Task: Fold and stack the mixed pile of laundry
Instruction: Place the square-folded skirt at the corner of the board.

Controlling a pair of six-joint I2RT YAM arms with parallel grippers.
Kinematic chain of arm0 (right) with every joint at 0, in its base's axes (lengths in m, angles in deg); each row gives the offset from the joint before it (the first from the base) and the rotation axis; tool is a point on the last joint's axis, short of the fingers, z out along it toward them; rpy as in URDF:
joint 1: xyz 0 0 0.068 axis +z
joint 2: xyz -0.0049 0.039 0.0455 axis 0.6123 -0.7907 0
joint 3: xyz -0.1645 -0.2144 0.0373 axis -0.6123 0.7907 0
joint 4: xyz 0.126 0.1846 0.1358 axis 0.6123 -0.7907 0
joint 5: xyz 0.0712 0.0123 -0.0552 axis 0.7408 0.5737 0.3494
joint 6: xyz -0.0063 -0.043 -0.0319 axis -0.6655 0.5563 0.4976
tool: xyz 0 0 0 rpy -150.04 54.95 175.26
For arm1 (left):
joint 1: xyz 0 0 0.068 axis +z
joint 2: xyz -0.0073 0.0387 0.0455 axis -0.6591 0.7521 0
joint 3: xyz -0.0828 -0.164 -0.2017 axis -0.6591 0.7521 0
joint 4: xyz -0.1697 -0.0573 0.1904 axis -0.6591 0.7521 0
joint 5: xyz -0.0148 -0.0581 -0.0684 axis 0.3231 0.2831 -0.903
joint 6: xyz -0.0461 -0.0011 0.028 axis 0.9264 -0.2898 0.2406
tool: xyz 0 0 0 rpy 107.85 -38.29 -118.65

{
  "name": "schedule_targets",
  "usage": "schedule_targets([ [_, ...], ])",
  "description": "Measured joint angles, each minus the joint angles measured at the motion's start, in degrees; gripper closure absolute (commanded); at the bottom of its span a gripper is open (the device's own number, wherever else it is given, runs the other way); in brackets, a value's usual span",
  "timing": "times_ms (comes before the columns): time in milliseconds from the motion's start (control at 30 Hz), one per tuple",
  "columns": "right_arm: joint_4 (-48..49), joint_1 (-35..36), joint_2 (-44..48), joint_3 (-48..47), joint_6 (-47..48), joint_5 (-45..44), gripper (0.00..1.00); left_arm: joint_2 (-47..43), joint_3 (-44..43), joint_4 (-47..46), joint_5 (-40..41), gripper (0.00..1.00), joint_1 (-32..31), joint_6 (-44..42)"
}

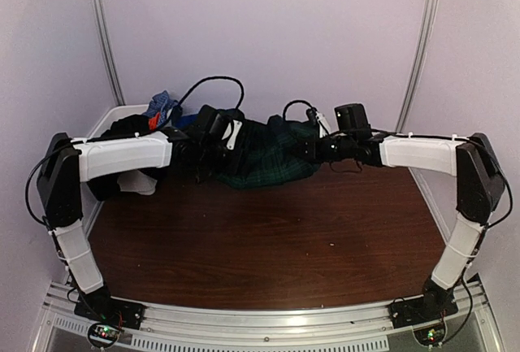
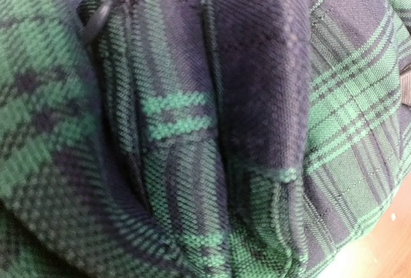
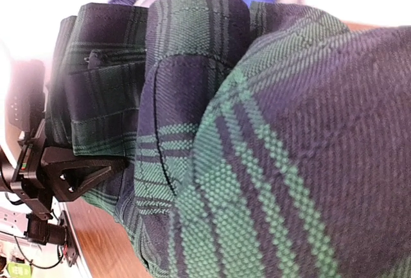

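The skirt (image 1: pixel 268 163) is held up over the far middle of the tabletop (image 1: pixel 268 242), right of the pile (image 1: pixel 161 106). The left pincer (image 1: pixel 230 150) and right pincer (image 1: pixel 302 150) meet its 2 ends. Cloth fills both wrist views, but both pincers seem to be pinching it. The step is probably gripping the skirt to spread it. Next, draw the ends apart and lay it flat.

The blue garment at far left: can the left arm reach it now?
Probably, but not yet: the left gripper seems clamped on the tartan skirt; the blue garment lies close by.
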Motion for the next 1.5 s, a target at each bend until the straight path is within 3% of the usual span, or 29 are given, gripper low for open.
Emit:
schedule_targets([
  [200,-1.31,0.07,-11.06,-21.0,2.75,-1.03,1.0,-0.59,-8.24,1.07,1.9,1.0,7.45,-5.35],
  [500,-3.56,0.5,-42.07,-67.12,3.93,-1.49,1.0,3.5,-20.13,-1.09,3.52,1.0,17.92,-12.85],
  [600,-2.4,0.81,-50.14,-76.04,2.69,-1.46,1.0,7.15,-22.05,-2.27,3.28,1.0,20.68,-14.16],
  [933,6.01,2.38,-61.11,-78.31,-0.44,-5.33,1.0,13.99,-20.65,-4.2,5.97,1.0,22.49,-16.65],
  [1500,13.4,4.55,-64.98,-80.17,0.39,-10.82,0.93,19.23,-22.08,-7.48,12.74,1.0,23.56,-17.18],
])
